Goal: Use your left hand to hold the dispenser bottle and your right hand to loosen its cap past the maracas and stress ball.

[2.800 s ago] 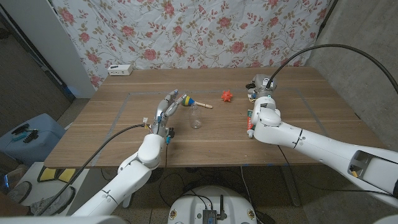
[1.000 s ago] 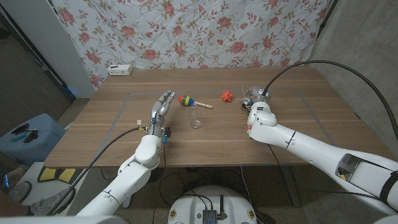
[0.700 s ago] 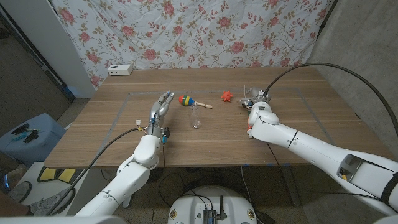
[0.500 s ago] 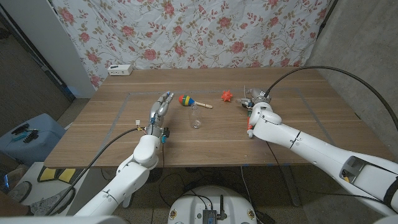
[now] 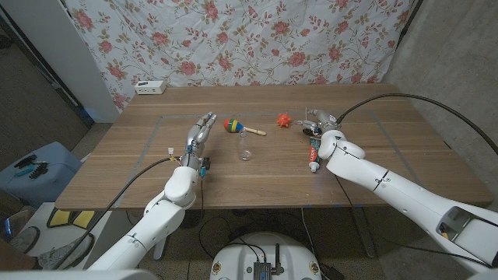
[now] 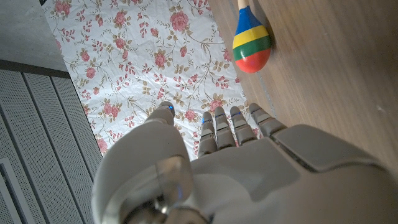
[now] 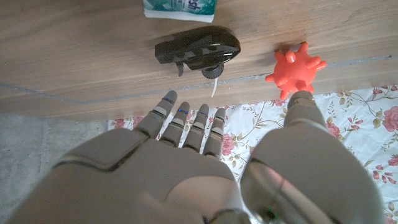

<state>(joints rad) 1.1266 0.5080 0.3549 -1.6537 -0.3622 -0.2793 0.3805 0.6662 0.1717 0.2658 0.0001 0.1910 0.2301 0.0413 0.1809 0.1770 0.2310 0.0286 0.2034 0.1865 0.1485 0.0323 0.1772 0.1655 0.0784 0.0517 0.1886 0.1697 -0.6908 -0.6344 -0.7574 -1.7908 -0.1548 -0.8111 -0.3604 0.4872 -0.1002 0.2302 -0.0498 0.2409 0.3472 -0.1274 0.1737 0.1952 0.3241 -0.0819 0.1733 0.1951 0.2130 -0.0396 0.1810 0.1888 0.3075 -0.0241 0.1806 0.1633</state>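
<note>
A toothpaste tube (image 5: 313, 155) lies on its side with a red, green and white label, partly under my right forearm. A separate black pump cap (image 7: 198, 51) points away from me, just below the fingers of my right hand (image 5: 314, 122), which holds nothing, the thumb apart. The orange spiky stress ball (image 5: 284, 119) sits left of that hand, apart from it, near the thumb (image 7: 305, 118). The striped maraca (image 5: 232, 124) lies mid-table. My left hand (image 5: 201, 130) stands left of the maraca (image 6: 252, 46) with fingers straight, gripping nothing.
A small clear bottle (image 5: 246, 148) stands upright in front of the maraca. A white box (image 5: 151, 87) sits at the table's back left edge. A floral cloth hangs behind the table. Blue tape lines mark the tabletop.
My left hand drew back leftward from the maraca. My right hand came nearer and lower to the pump cap, and the forearm swung right, uncovering part of the lying tube.
</note>
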